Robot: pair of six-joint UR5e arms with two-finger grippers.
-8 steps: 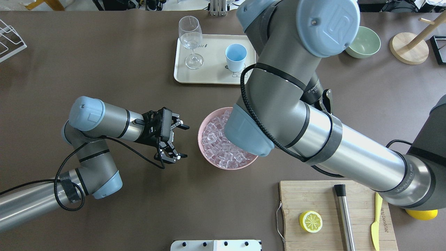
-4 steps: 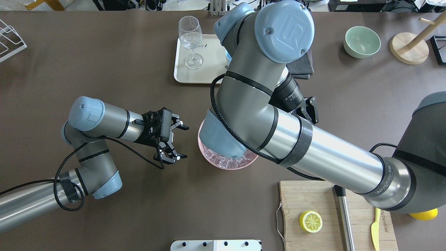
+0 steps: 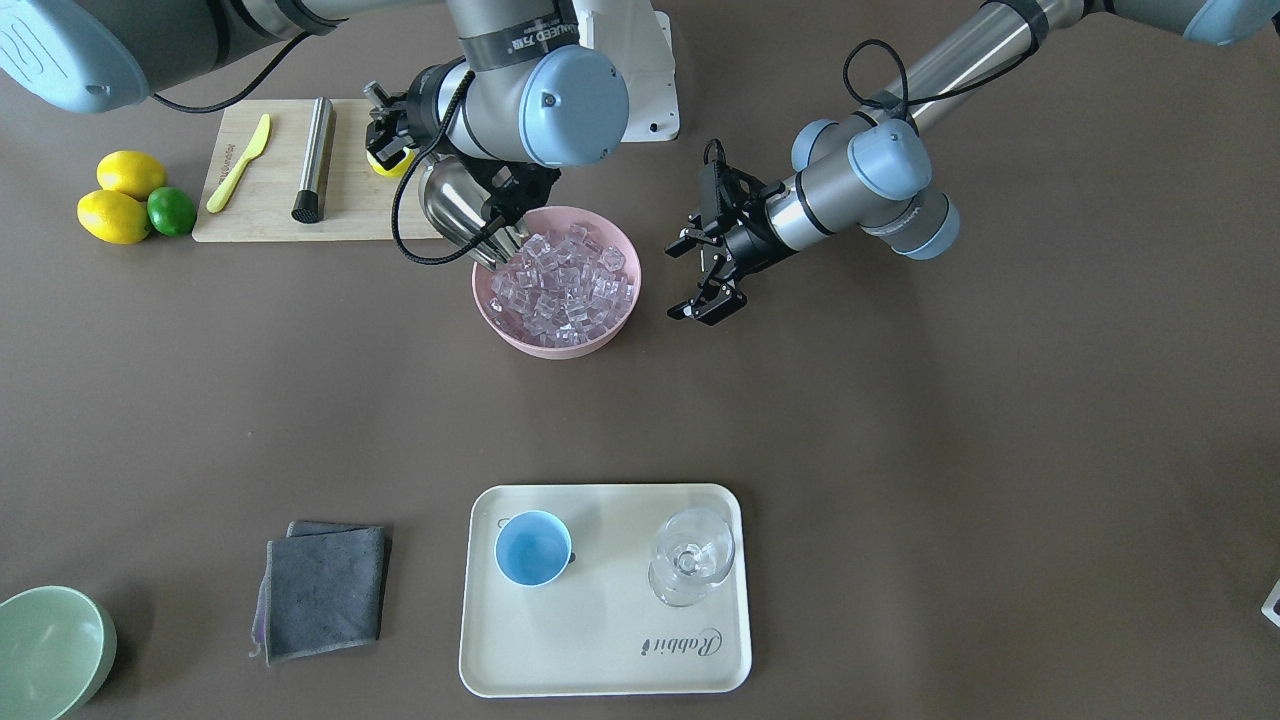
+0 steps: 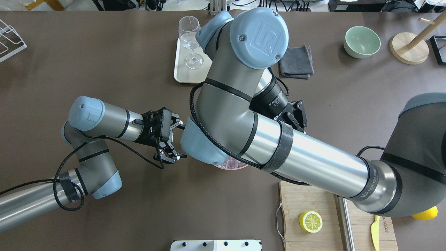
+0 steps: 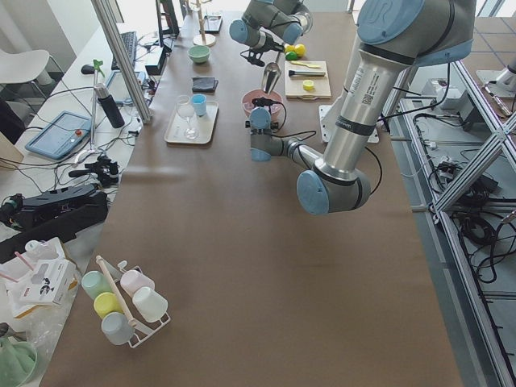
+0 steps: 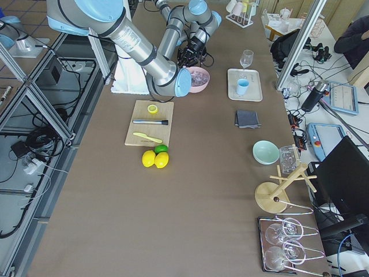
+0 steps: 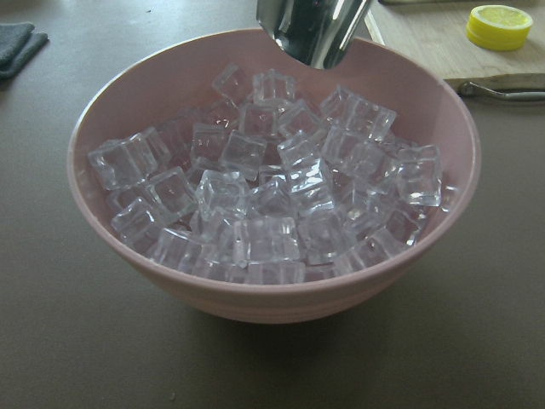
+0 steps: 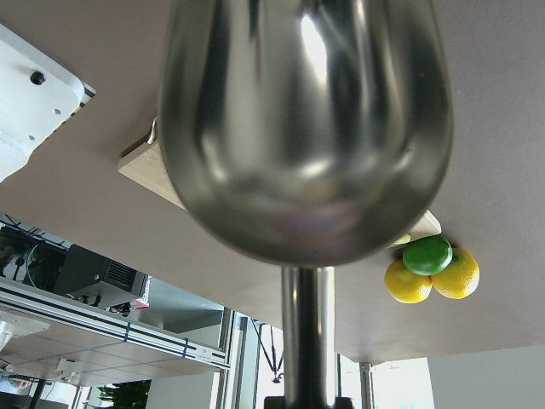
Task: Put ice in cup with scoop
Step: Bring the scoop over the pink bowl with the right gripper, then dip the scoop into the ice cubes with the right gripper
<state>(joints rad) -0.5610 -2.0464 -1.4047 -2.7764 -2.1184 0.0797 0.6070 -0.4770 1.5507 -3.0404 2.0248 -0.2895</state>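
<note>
Steel gleams at the upper-left rim of the pink bowl (image 3: 555,348) in the front-facing view. There we see the scoop (image 3: 455,205) held over the ice (image 3: 565,280). In the left wrist view its tip hangs just above the cubes. We find the right gripper (image 3: 512,195) clamped on the thin handle. The left gripper (image 3: 690,281) hovers just right of the bowl, fingers apart. At lower centre the cup (image 3: 533,548) stands on the cream tray (image 3: 600,650) beside a stemmed glass (image 3: 692,568), well apart from the bowl.

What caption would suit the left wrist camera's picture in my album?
A steel scoop hangs over the far rim of a pink bowl heaped with clear ice cubes, a halved lemon behind.
</note>
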